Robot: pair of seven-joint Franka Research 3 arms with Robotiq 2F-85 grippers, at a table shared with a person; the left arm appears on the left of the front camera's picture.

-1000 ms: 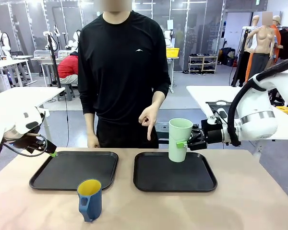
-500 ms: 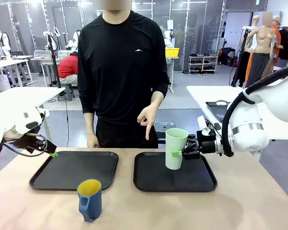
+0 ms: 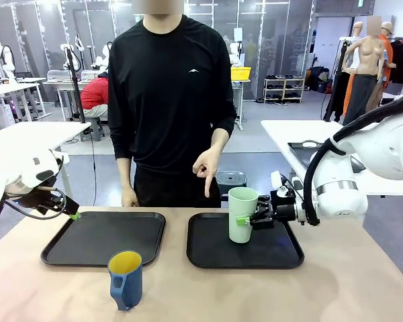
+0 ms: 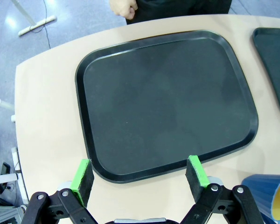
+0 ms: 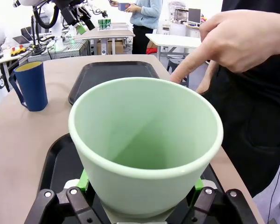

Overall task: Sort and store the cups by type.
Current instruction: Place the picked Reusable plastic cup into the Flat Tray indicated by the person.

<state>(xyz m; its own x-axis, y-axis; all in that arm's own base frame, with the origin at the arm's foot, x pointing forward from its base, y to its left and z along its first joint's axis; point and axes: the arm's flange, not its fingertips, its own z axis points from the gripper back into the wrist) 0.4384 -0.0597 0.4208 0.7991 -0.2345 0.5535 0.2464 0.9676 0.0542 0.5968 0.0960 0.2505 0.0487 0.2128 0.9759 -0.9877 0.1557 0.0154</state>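
The pale mint-green tumbler (image 3: pixel 242 213) stands upright, low over the right black tray (image 3: pixel 275 251), with my right gripper (image 3: pixel 246 219) shut on its lower side. The right wrist view looks into the tumbler (image 5: pixel 144 140), with green pads (image 5: pixel 197 185) on either side of it. I cannot tell whether its base touches the tray. The dark blue mug (image 3: pixel 125 278), yellow inside, stands on the table in front of the left black tray (image 3: pixel 101 235). My left gripper (image 3: pixel 70 213) hangs open at that tray's left edge. In its wrist view the left gripper (image 4: pixel 140 175) spans the tray's near rim (image 4: pixel 130 175), with the mug (image 4: pixel 268 196) at bottom right.
A person in black stands at the far side, one hand (image 3: pixel 205 171) pointing a finger down above the right tray's back edge. That hand (image 5: pixel 233 42) hangs close behind the tumbler. The other hand (image 3: pixel 129 198) rests at the table's far edge. Bare table lies along the front.
My right gripper has carried the tumbler leftward and down, lower over the right tray. The left arm, the mug and the person's pointing hand have stayed put.
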